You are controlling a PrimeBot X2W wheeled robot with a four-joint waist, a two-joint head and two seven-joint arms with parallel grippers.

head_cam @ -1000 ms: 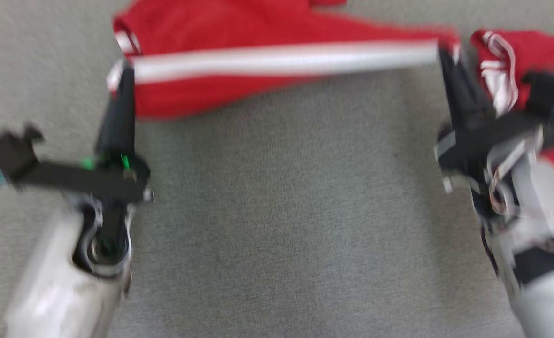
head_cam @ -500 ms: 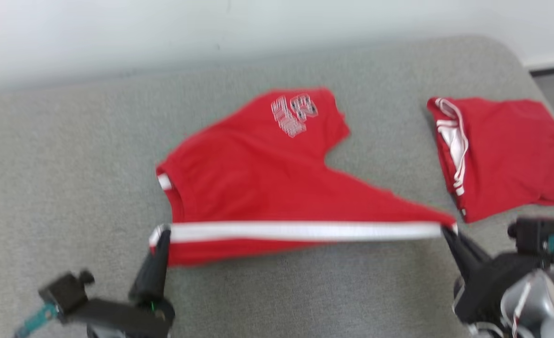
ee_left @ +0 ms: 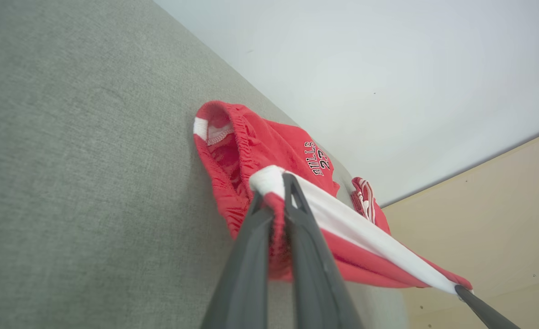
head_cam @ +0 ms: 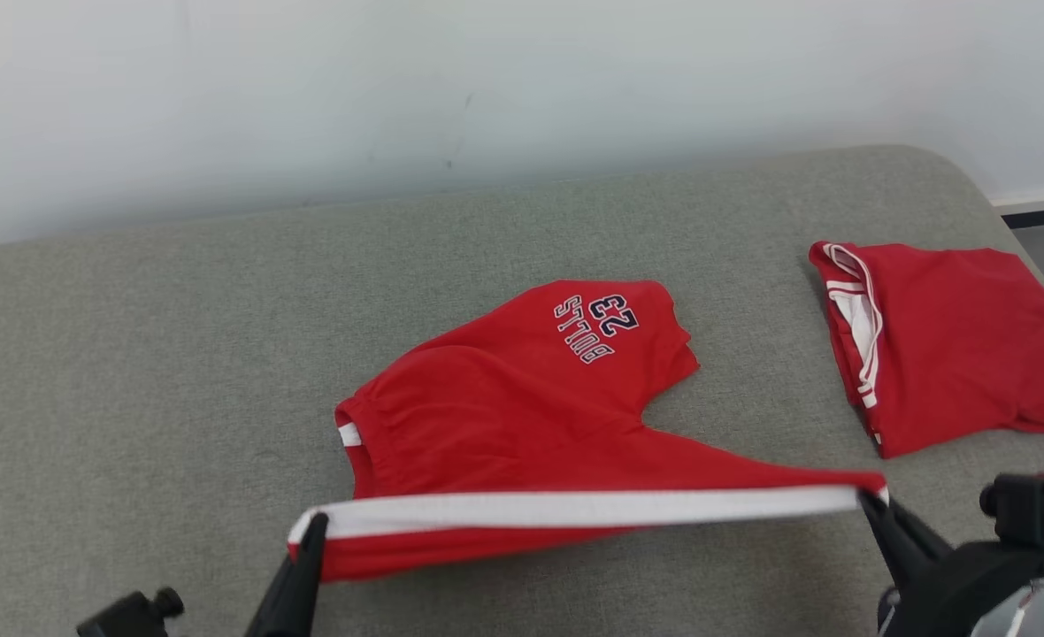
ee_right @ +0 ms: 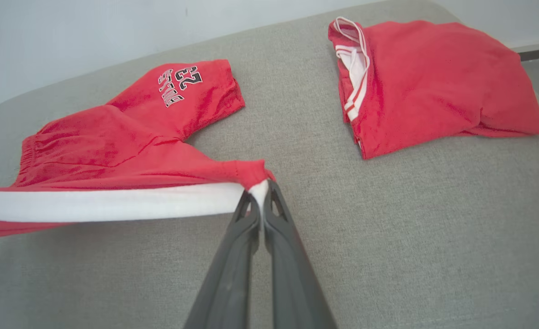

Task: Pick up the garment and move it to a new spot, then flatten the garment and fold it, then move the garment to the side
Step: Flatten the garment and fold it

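Red shorts (head_cam: 522,416) with a white side stripe and a "BULLS 23" print lie partly on the grey cushion. The stripe edge is stretched taut and lifted between my two grippers. My left gripper (head_cam: 312,528) is shut on the waistband end of the stripe (ee_left: 269,180). My right gripper (head_cam: 867,500) is shut on the hem end (ee_right: 258,187). The far leg with the print (ee_right: 178,84) still rests on the cushion.
A second red garment (head_cam: 938,341), folded, with white trim, lies at the right end of the grey cushion (head_cam: 177,354). A pale wall (head_cam: 487,80) runs behind. The cushion's right edge (head_cam: 991,195) drops to the floor.
The head camera has tilted up, so the whole picture shifted down and the wall came into view. Both grippers keep hold of the stretched stripe edge.
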